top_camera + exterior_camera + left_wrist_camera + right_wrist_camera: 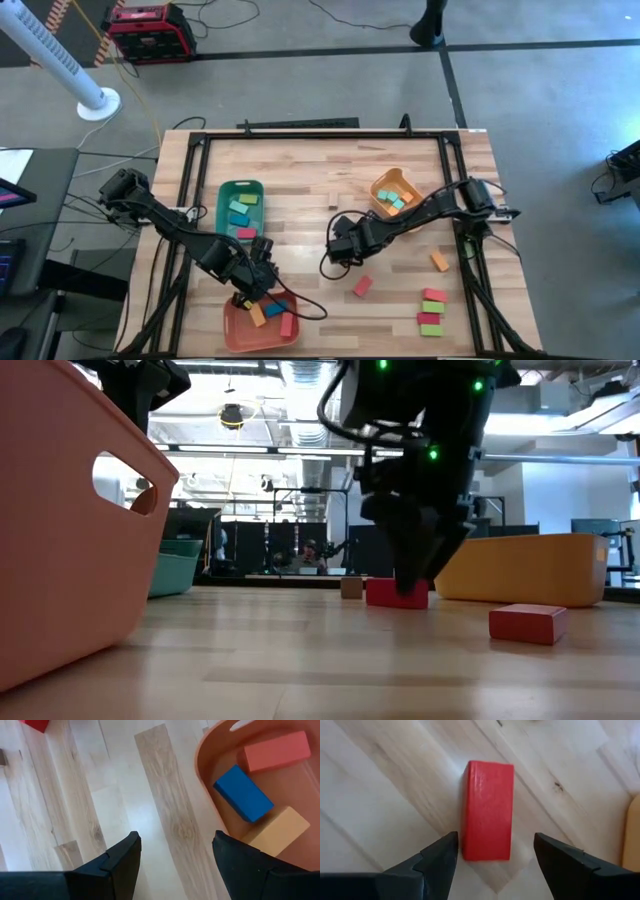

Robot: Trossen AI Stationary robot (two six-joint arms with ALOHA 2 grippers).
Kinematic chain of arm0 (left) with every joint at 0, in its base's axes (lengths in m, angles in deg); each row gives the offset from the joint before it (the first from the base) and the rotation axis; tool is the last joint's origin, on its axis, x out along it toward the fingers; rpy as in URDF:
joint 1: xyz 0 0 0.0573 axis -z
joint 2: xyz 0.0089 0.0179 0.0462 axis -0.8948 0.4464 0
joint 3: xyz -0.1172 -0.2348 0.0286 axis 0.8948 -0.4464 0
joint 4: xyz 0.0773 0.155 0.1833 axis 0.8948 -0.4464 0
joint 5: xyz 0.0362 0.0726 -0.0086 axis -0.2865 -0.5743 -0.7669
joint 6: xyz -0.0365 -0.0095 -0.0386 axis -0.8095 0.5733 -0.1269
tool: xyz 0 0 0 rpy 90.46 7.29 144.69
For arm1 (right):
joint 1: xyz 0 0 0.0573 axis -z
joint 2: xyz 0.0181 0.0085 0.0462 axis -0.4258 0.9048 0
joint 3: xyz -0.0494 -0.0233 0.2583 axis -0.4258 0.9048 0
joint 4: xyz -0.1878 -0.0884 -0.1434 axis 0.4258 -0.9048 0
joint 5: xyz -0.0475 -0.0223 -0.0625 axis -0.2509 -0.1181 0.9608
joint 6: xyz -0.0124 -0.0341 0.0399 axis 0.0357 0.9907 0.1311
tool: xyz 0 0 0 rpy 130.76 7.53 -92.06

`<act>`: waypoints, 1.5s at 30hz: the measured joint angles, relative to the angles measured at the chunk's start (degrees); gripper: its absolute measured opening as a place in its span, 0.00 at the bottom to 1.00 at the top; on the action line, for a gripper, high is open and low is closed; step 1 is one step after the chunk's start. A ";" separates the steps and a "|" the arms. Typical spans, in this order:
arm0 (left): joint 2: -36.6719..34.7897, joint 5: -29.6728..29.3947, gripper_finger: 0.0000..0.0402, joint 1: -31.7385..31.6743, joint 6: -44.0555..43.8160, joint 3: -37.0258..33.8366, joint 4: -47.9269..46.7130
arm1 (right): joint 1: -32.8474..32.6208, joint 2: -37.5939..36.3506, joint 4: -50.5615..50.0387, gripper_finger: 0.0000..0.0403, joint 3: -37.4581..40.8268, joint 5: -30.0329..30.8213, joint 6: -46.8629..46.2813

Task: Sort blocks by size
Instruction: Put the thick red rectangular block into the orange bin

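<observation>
Right wrist view: the right gripper [492, 857] is spread wide, one dark finger on each side of a red block [488, 810] that lies flat on the table [385, 795]; neither finger touches it. In the high view this gripper [343, 247] sits near table centre. A second red block [362, 286] lies at its 5 o'clock, an orange block [439, 261] at 3 o'clock, and stacked pink and green blocks [432, 312] farther toward 4 o'clock. The yellow-orange tray [374, 190] stands at 1 o'clock.

The left gripper [175, 855], fingers apart and empty, hovers at the rim of the salmon tray [210, 805], which holds blue [243, 793], red and tan blocks. The green tray [224, 205] lies at 11 o'clock from it.
</observation>
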 joint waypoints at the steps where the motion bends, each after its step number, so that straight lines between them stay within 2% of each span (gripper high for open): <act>1: 0.00 -0.09 0.59 0.00 0.01 0.00 0.04 | 0.20 0.00 0.71 0.72 0.58 -0.01 0.16; 9: 0.00 -1.42 0.59 0.00 0.08 0.00 0.07 | 0.79 0.04 4.67 0.66 2.54 0.19 0.46; 18: 0.02 -5.21 0.59 -0.64 1.63 0.02 1.18 | -0.69 -0.15 4.89 0.38 2.51 0.06 0.67; 32: 0.02 -6.31 0.59 -3.76 4.97 0.02 5.06 | -6.06 -0.70 5.68 0.38 -1.25 0.02 3.47; 41: 0.02 -12.69 0.59 -4.01 6.58 0.02 5.75 | -9.27 -0.68 5.48 0.38 -7.12 0.60 8.09; 45: 0.00 -13.23 0.59 -4.00 7.79 0.02 7.00 | -10.63 -0.68 5.62 0.38 -9.38 1.43 10.37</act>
